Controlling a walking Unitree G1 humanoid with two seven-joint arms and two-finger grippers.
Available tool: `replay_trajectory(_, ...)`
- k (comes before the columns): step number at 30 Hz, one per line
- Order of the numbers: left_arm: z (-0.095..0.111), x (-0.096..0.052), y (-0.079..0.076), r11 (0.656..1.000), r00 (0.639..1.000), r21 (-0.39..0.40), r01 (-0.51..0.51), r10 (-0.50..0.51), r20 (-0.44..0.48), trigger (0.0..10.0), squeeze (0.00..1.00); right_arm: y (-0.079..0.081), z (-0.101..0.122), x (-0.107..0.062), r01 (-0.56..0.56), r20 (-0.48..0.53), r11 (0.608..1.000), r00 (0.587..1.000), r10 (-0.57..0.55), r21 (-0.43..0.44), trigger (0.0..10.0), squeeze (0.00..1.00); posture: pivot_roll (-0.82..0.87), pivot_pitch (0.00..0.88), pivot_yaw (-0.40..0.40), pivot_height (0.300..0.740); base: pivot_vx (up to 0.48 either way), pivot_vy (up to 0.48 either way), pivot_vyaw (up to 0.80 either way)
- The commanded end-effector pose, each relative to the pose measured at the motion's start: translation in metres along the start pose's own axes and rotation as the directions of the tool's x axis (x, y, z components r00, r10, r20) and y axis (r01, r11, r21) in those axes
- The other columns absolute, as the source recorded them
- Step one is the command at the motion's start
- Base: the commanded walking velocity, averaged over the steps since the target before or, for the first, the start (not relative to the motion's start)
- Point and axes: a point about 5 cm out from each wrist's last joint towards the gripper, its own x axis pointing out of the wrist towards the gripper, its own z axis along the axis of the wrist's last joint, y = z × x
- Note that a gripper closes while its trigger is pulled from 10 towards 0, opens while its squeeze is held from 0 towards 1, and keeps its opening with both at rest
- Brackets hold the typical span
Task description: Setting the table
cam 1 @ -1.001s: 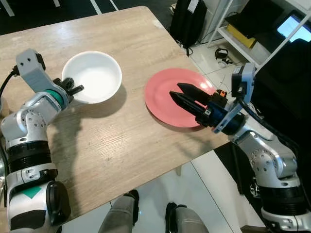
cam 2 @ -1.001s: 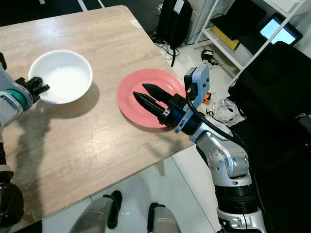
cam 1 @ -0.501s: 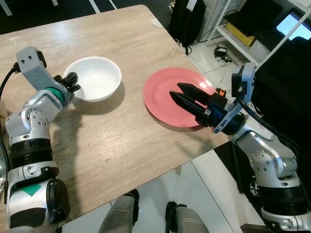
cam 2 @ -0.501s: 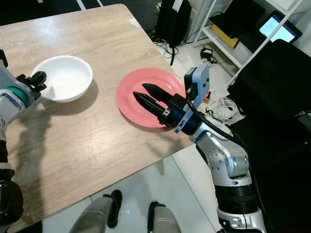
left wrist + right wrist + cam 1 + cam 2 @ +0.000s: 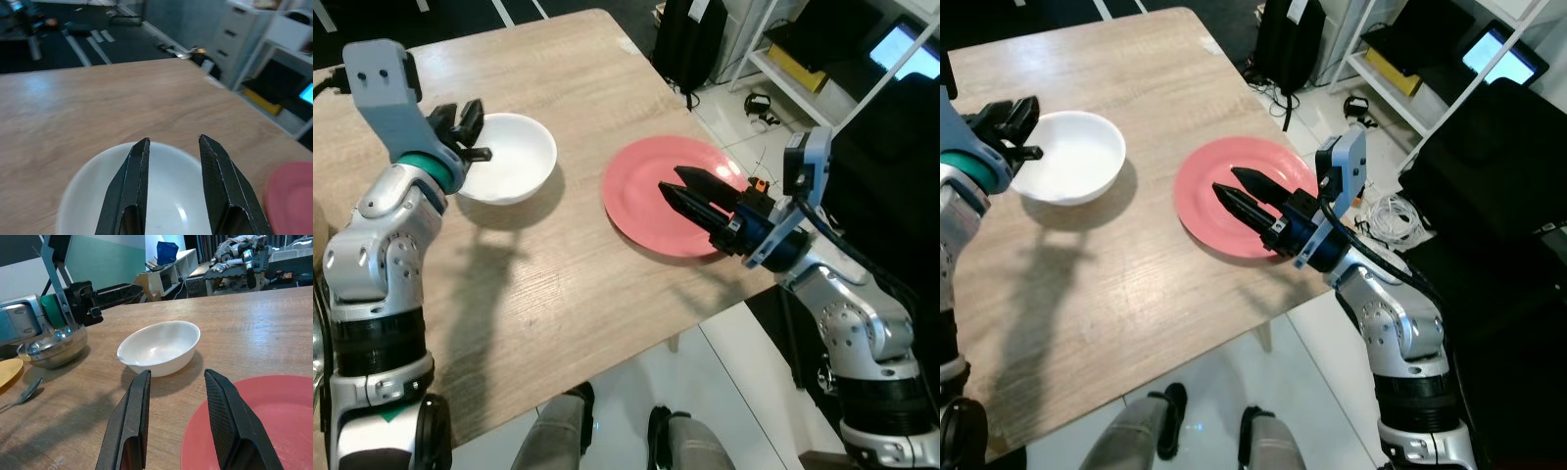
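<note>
At the near edge of the wooden tabletop (image 5: 548, 284) the right gripper (image 5: 677, 191) hovers low over the red plate (image 5: 646, 196), its two black fingers (image 5: 132, 426) spread apart and holding nothing. The plate lies flat near the tabletop's right edge, well inside the corner. Farther in and to the left sits the white bowl (image 5: 514, 157), upright and apart from the plate. The left gripper (image 5: 470, 132) is raised just above the bowl's left rim, its fingers (image 5: 129, 186) parted and released, not touching the bowl. In the right wrist view, to the left of the white bowl, a metal bowl (image 5: 51, 350) stands on the tabletop, with a yellow dish (image 5: 7, 369) and a spoon (image 5: 24, 391) beside it. Past the far right corner, a black bag (image 5: 690, 39) rests on the floor beside a white shelf (image 5: 803, 93)
</note>
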Motion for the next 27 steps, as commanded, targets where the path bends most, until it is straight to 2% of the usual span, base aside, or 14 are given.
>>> replay_trajectory(1,-0.003,-0.003,-0.003,1.000,1.000,0.016,0.012,-0.012,-0.003,10.0,0.00,-0.001,-0.002,-0.004,0.014,-0.003,1.000,1.000,-0.014,-0.001,10.0,0.00,0.11,0.104,0.053,0.740,0.000,0.000,0.00)
replay_trajectory(3,-0.005,-0.007,-0.024,0.981,0.992,0.151,0.124,-0.128,0.019,10.0,0.00,-0.005,-0.001,-0.004,0.060,0.011,0.998,0.998,-0.060,-0.016,10.0,0.00,0.11,0.101,0.048,0.740,0.000,0.000,0.00)
replay_trajectory(7,-0.007,-0.008,-0.030,0.967,0.986,0.198,0.158,-0.165,0.020,10.0,0.00,-0.008,0.000,-0.005,0.086,0.020,0.996,0.996,-0.085,-0.024,10.0,0.00,0.11,0.101,0.048,0.740,0.000,0.000,0.00)
replay_trajectory(8,-0.010,-0.011,-0.034,0.944,0.980,0.275,0.181,-0.196,0.029,10.0,0.00,-0.015,0.003,-0.007,0.171,0.053,0.985,0.984,-0.169,-0.032,10.0,0.00,0.11,0.100,0.046,0.740,0.000,0.000,0.00)
replay_trajectory(9,-0.010,-0.011,-0.034,0.944,0.980,0.275,0.181,-0.196,0.029,10.0,0.00,-0.015,0.003,-0.007,0.171,0.053,0.985,0.984,-0.169,-0.032,10.0,0.00,0.11,0.100,0.046,0.740,0.000,0.000,0.00)
replay_trajectory(10,-0.016,-0.015,-0.037,0.934,0.981,0.316,0.169,-0.192,0.043,10.0,0.00,-0.028,0.006,-0.015,0.364,0.113,0.929,0.928,-0.356,-0.062,10.0,0.00,0.10,0.096,0.052,0.740,0.000,0.000,0.00)
replay_trajectory(11,-0.016,-0.015,-0.037,0.934,0.981,0.316,0.169,-0.192,0.043,10.0,0.00,-0.028,0.006,-0.015,0.364,0.113,0.929,0.928,-0.356,-0.062,10.0,0.00,0.10,0.096,0.052,0.740,0.000,0.000,0.00)
replay_trajectory(13,-0.027,-0.020,-0.043,0.937,0.983,0.318,0.146,-0.173,0.058,10.0,0.00,-0.046,0.006,-0.036,0.657,0.200,0.748,0.748,-0.633,-0.094,10.0,0.00,0.09,0.092,0.059,0.740,0.000,0.000,0.00)
replay_trajectory(15,-0.027,-0.020,-0.043,0.937,0.983,0.318,0.146,-0.173,0.058,10.0,0.00,-0.046,0.006,-0.036,0.657,0.200,0.748,0.748,-0.633,-0.094,10.0,0.00,0.09,0.092,0.059,0.740,0.000,0.000,0.00)
replay_trajectory(16,-0.036,-0.022,-0.051,0.946,0.985,0.291,0.147,-0.167,0.046,10.0,0.00,-0.053,0.002,-0.053,0.790,0.232,0.606,0.609,-0.758,-0.092,10.0,0.00,0.07,0.081,0.075,0.740,0.000,0.000,0.00)
replay_trajectory(17,-0.036,-0.022,-0.051,0.946,0.985,0.291,0.147,-0.167,0.046,10.0,0.00,-0.053,0.002,-0.053,0.790,0.232,0.606,0.609,-0.758,-0.092,10.0,0.00,0.07,0.081,0.075,0.740,0.000,0.000,0.00)
replay_trajectory(18,-0.038,-0.021,-0.053,0.947,0.985,0.284,0.147,-0.166,0.042,10.0,0.00,-0.053,0.001,-0.058,0.816,0.238,0.569,0.575,-0.783,-0.099,10.0,0.00,0.07,0.081,0.075,0.740,0.000,0.000,0.00)
replay_trajectory(23,-0.040,-0.013,-0.059,0.954,0.985,0.261,0.149,-0.166,0.044,10.0,0.00,-0.056,-0.003,-0.069,0.868,0.246,0.489,0.493,-0.834,-0.081,10.0,0.00,0.05,0.072,0.085,0.740,0.000,0.000,0.00)
replay_trajectory(27,-0.041,-0.007,-0.060,0.956,0.984,0.253,0.152,-0.170,0.050,10.0,0.00,-0.056,-0.005,-0.073,0.884,0.249,0.461,0.464,-0.850,-0.070,10.0,0.00,0.02,0.047,0.107,0.740,0.000,0.000,0.00)
